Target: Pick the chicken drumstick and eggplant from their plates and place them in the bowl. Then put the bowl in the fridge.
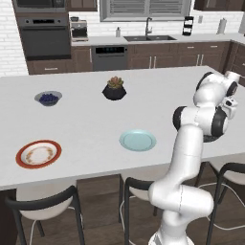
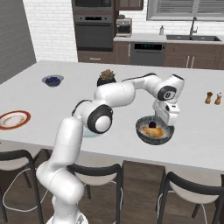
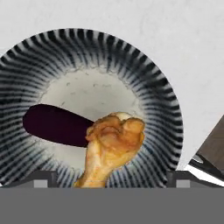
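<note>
Gripper [image 2: 162, 124] sits wide open just over the bowl [image 2: 143, 132], holding nothing. Drumstick [image 3: 113, 144] and eggplant [image 3: 54, 124] lie touching inside it. The bowl is near the counter's [image 2: 197, 140] front edge. No readable writing.

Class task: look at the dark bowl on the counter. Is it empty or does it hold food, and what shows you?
It holds food. In the hand view, the bowl contains the eggplant and the chicken drumstick; both plates, orange-rimmed and blue-green, lie bare.
</note>
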